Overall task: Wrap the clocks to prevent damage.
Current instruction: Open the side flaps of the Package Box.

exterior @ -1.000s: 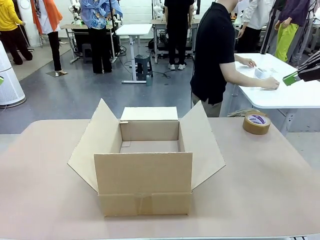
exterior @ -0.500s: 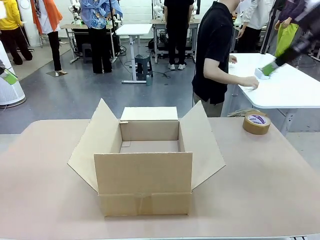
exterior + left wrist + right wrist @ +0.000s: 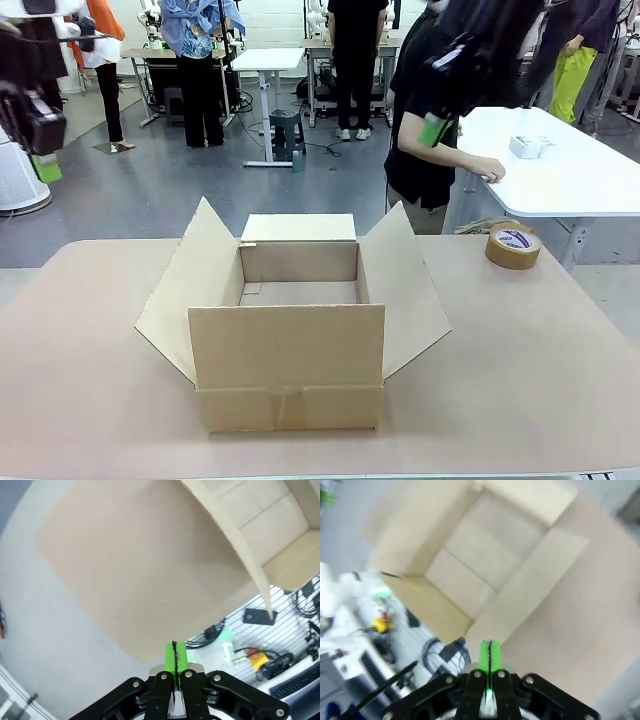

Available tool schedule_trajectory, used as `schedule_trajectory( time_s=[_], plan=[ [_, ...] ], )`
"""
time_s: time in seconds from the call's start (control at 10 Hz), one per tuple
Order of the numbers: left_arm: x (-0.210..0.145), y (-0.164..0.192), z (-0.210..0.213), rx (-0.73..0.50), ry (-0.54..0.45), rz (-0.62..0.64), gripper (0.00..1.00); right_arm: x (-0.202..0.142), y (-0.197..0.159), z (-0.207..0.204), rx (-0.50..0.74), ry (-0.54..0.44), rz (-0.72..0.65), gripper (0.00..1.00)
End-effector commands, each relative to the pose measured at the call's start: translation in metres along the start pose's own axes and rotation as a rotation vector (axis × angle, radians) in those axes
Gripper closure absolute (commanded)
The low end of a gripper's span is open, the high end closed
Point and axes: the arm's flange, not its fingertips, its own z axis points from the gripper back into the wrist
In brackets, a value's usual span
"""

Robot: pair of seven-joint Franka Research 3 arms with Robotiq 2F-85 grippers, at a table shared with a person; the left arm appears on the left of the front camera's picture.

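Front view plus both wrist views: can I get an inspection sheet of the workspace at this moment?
Surface: tan table, carrying the box and tape.
Job's things: open cardboard box, flaps spread, floor bare where visible; tape roll at far right.
Clutter: nothing seen.
Grippers: left claw shut, empty, high at left; right claw shut, empty, high above the box.
Cables: bundles below the table's near edge.
Surroundings: person at a white table behind; others farther off.
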Motion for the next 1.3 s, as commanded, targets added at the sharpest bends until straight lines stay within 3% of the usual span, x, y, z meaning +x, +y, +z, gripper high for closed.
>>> schedule_trajectory(
  time_s=[0.0,0.2,0.3,0.4,0.8,0.9,1.2],
  plan=[
    [0.016,-0.003,-0.003,-0.089,-0.073,0.099,1.00,0.023,0.014,-0.017,-0.057,0.160,0.000,1.00],
    [0.020,-0.012,-0.013,-0.119,-0.156,0.160,1.00,0.027,0.022,-0.036,-0.047,0.197,0.014,1.00],
    [0.019,-0.013,-0.016,-0.085,-0.164,0.144,1.00,0.023,0.022,-0.040,0.004,0.183,0.086,1.00],
    [0.024,-0.010,-0.007,-0.109,-0.081,0.119,1.00,0.025,0.022,-0.047,-0.041,0.181,0.013,1.00],
    [0.025,-0.010,-0.011,-0.111,-0.100,0.131,1.00,0.025,0.023,-0.049,-0.034,0.189,0.032,0.99],
    [0.031,-0.026,-0.016,-0.099,-0.107,0.282,1.00,0.030,0.031,-0.068,-0.088,0.201,-0.097,0.99],
    [0.055,-0.059,-0.039,-0.062,-0.157,0.559,1.00,0.038,0.046,-0.110,-0.136,0.167,-0.485,0.99]
  ],
)
